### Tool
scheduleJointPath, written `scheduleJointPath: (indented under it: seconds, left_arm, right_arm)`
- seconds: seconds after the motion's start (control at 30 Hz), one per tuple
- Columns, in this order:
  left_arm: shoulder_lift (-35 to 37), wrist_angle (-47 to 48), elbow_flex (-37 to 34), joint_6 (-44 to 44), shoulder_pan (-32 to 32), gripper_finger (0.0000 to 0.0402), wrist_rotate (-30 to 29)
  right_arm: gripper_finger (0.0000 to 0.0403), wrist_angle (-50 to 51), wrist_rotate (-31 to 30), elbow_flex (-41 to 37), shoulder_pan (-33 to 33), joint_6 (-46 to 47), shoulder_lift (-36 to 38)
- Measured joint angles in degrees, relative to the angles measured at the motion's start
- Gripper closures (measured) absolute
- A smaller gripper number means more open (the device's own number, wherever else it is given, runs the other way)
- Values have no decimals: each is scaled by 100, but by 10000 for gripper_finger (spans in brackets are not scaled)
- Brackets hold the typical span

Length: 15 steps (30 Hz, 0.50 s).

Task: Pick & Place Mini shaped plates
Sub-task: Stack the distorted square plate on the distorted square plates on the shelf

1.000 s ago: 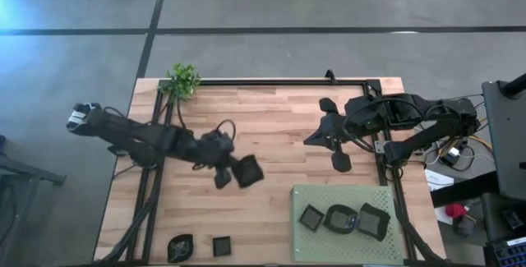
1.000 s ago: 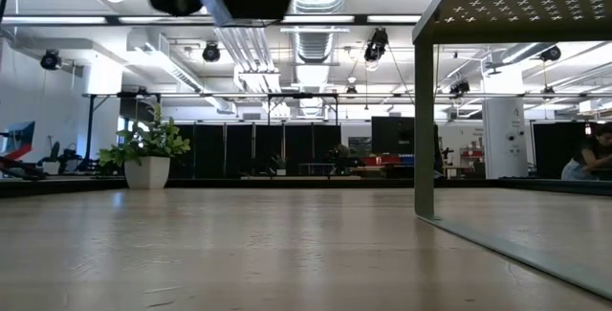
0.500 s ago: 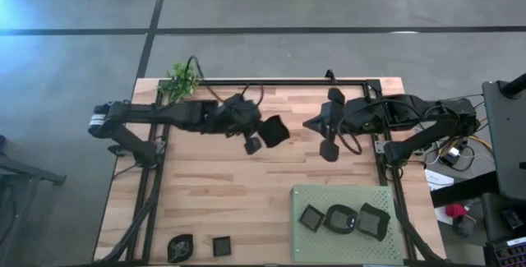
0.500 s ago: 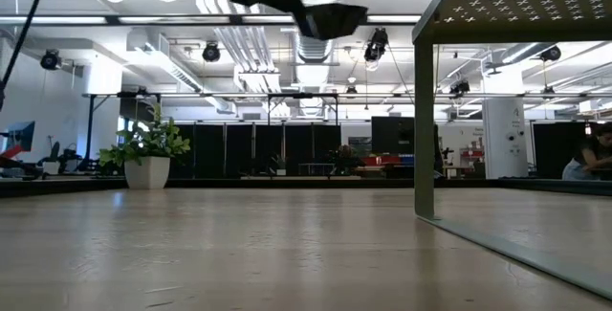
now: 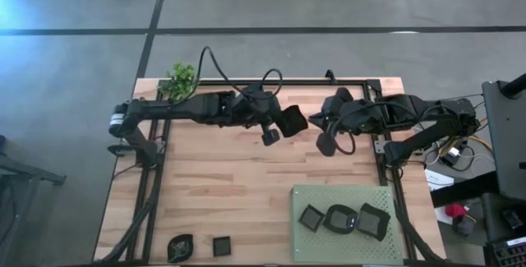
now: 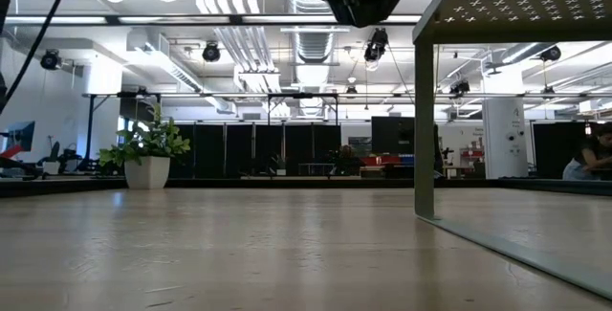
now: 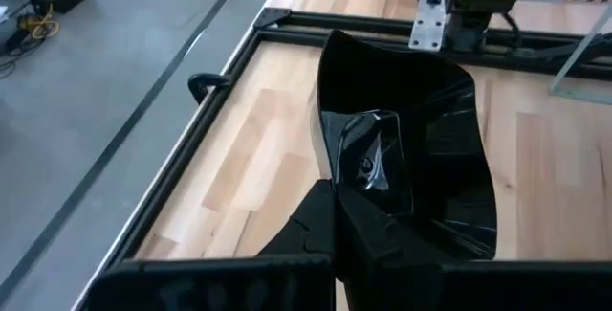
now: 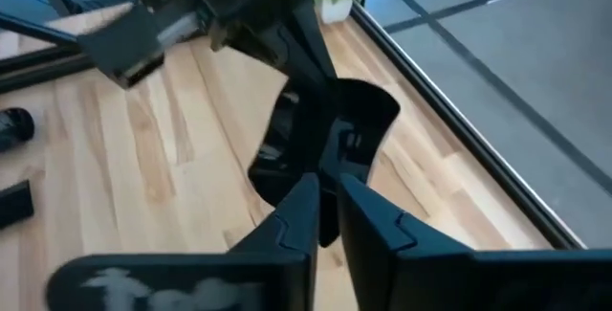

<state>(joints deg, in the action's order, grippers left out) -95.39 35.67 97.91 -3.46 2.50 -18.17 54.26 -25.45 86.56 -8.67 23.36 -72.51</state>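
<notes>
Left gripper, seen from above, is clamped on a black plate held in the air over the table's far middle. Just beside the plate on its other side, the right gripper points at it; whether its fingers touch the rim is hard to judge here. Nearer the front, well apart from both, three plates sit on the raised green stand, and two more lie at the front left.

At table height, the plate hangs high above the wood.

On the left wrist, the fingers pinch the plate's rim.

On the right wrist, narrowly parted fingers point at the plate, still beyond their tips.
</notes>
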Motion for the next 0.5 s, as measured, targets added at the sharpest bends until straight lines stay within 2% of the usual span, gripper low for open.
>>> scheduleJointPath:
  seconds: [0.23,0.5]
  left_arm:
    - [0,-207,43,187,0,401,2]
    - [0,-221,43,223,-6,402,5]
  right_arm:
    - [309,-41,-167,-309,95,-178,-9]
    - [298,-315,-396,-568,240,-278,-13]
